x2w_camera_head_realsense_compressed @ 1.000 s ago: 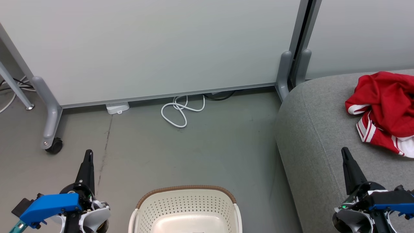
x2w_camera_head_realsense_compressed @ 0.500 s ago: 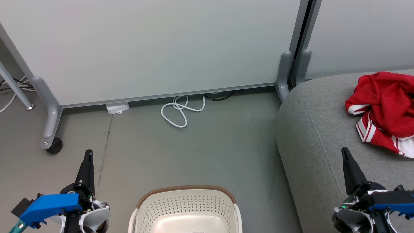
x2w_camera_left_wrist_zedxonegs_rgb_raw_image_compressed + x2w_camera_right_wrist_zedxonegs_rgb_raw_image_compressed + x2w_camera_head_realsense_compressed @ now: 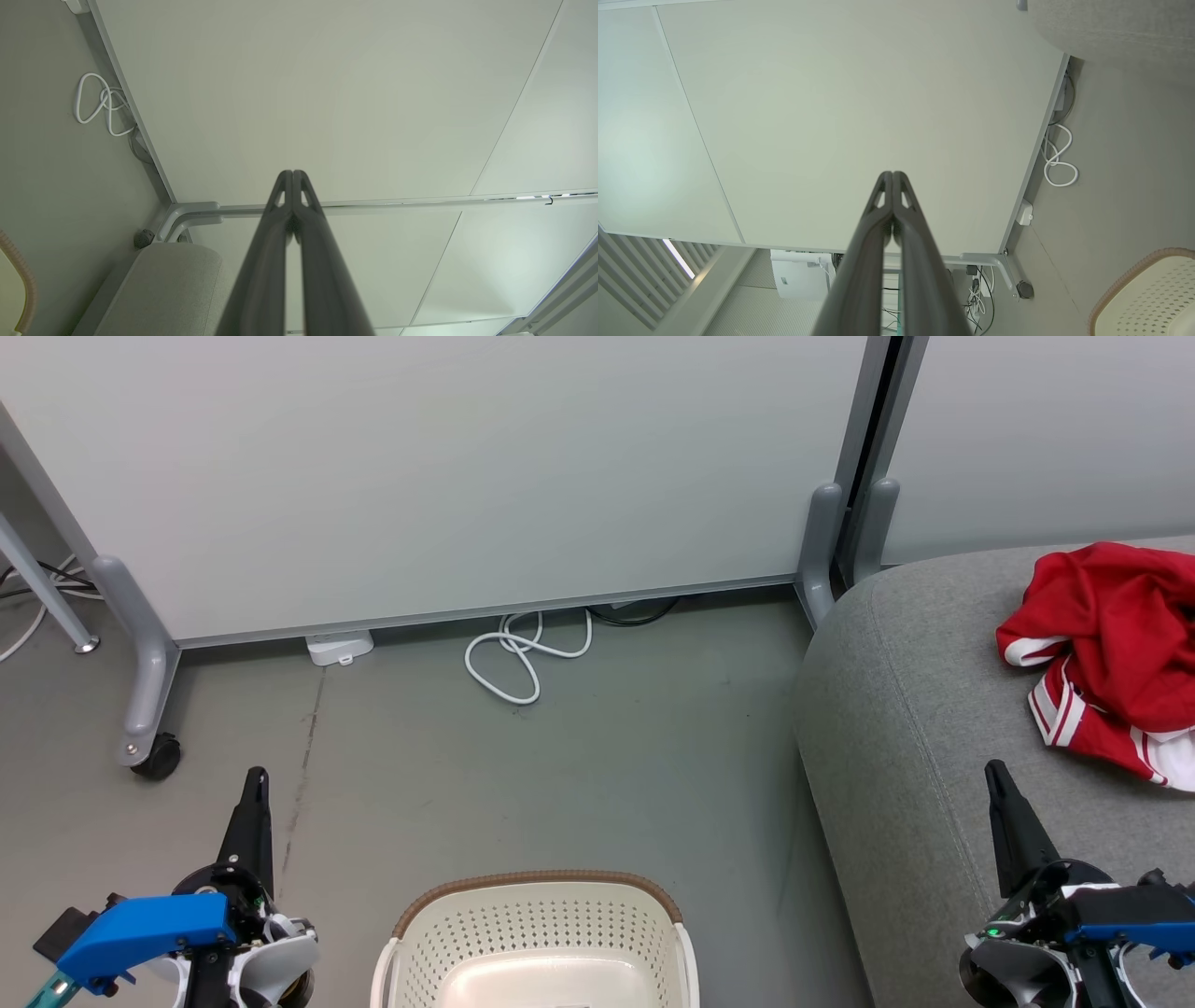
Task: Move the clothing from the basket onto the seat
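Note:
Red clothing [image 3: 1116, 649] with white stripe trim lies bunched on the grey seat [image 3: 920, 728] at the right. The cream basket [image 3: 537, 938] with its brown braided rim stands on the floor at the bottom centre, and the part of its inside that I see holds nothing. My left gripper [image 3: 255, 779] is shut, left of the basket, its fingers pointing up. My right gripper [image 3: 995, 773] is shut over the seat's front part, below the clothing and apart from it. Both wrist views show the fingers [image 3: 292, 175] [image 3: 893, 176] pressed together against the pale wall panel.
A white partition wall [image 3: 448, 476] on grey feet with a caster [image 3: 157, 758] runs across the back. A looped white cable [image 3: 523, 658] and a small white box [image 3: 339, 647] lie on the floor by it. A slanted table leg [image 3: 47, 588] stands at the far left.

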`<state>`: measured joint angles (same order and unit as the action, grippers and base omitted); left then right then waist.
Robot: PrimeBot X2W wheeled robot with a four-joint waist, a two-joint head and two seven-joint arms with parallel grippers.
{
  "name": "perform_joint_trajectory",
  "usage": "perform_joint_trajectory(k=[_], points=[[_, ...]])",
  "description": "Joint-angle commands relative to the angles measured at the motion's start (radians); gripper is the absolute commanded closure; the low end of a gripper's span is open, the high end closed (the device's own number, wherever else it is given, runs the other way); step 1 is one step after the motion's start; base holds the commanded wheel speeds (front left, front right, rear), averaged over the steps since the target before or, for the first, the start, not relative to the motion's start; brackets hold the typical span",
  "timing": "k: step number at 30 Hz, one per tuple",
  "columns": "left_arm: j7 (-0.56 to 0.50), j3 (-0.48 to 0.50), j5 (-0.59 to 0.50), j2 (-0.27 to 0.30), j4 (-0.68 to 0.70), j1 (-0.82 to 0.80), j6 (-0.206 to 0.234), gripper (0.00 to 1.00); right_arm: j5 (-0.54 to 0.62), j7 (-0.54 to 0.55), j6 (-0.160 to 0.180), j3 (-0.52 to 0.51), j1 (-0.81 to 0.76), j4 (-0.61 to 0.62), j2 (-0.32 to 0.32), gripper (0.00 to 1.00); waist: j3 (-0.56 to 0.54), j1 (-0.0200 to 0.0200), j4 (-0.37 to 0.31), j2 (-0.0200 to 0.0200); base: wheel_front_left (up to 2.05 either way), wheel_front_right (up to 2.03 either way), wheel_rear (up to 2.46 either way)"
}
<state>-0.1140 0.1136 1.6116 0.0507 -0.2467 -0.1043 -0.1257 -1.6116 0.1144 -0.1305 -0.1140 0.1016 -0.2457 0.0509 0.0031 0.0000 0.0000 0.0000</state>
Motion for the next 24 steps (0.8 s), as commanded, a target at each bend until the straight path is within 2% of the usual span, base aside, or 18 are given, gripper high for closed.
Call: perform_joint_trajectory(k=[1, 24], points=[[-0.004, 0.002, 0.002, -0.001, 0.004, -0.01, -0.009, 1.0, -0.002, 0.002, 0.0, -0.002, 0.013, 0.002, -0.002, 1.0, 0.0, 0.0, 0.0, 0.0, 0.0, 0.0, 0.0], [-0.004, 0.002, 0.003, -0.001, 0.004, -0.01, -0.009, 1.0, -0.003, 0.002, 0.0, -0.002, 0.012, 0.002, -0.002, 1.0, 0.0, 0.0, 0.0, 0.0, 0.0, 0.0, 0.0]])
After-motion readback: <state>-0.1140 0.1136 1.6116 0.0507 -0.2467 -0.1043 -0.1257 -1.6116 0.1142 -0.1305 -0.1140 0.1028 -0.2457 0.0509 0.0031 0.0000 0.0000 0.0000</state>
